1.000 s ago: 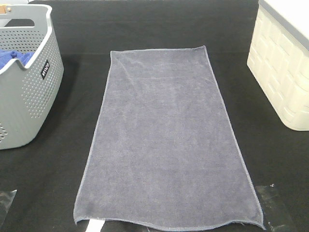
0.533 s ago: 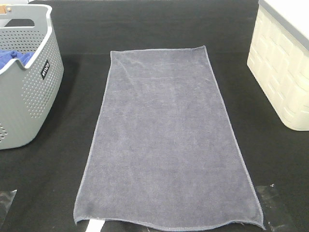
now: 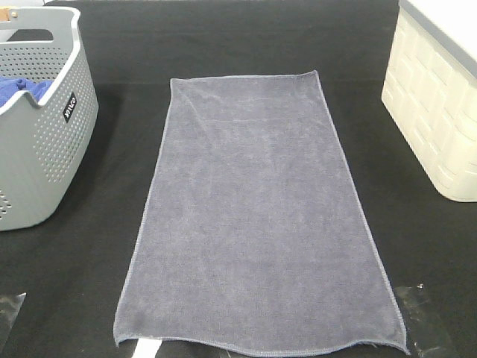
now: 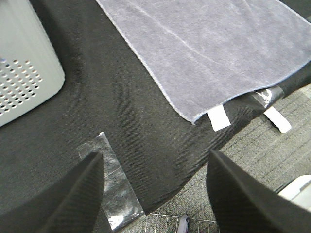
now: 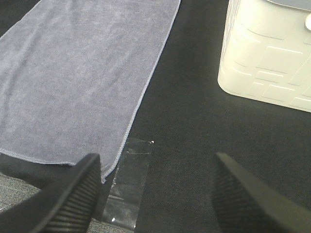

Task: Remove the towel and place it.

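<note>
We see the long grey-lavender terry towel (image 3: 253,216) lying flat on the black table cloth (image 3: 74,283), between the grey perforated basket (image 3: 41,142) and cream bin (image 3: 436,104). Left gripper (image 4: 153,194) and right gripper (image 5: 155,199) both stand spread, empty, near the table's front edge.

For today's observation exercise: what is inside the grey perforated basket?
A bright blue cloth shows above the rim of the grey basket. The basket's wall hides the rest of the interior, so anything beneath the cloth cannot be seen.
</note>
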{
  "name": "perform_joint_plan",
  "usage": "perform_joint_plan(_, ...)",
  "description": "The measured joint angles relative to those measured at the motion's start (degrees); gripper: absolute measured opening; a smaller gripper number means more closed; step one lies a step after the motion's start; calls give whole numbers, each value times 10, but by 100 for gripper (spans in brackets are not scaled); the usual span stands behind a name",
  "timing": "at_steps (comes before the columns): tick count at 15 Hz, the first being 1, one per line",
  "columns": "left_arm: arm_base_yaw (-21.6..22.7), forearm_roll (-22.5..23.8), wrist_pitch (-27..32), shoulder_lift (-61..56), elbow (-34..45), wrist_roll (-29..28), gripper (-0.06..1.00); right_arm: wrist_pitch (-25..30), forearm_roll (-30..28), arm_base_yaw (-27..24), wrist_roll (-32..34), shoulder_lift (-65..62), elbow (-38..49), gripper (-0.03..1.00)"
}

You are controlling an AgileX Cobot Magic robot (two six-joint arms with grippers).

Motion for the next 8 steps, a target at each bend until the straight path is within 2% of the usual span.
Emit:
perform_joint_plan(2, 70, 0, 0, 0, 0, 1, 60, 0, 0, -9, 0, 0, 0, 62)
perform_joint_plan(4, 133, 0, -1, -17, 0, 1, 60, 0, 0, -48, 0, 0, 0, 62)
perform_joint_plan(6, 170, 0, -1, -68, 0, 1, 60, 0, 0, -81, 0, -11, 1, 62)
perform_joint_plan(8, 176, 0, -2, -119, 0, 1, 60, -1, 0, -86, 0, -39, 2, 62)
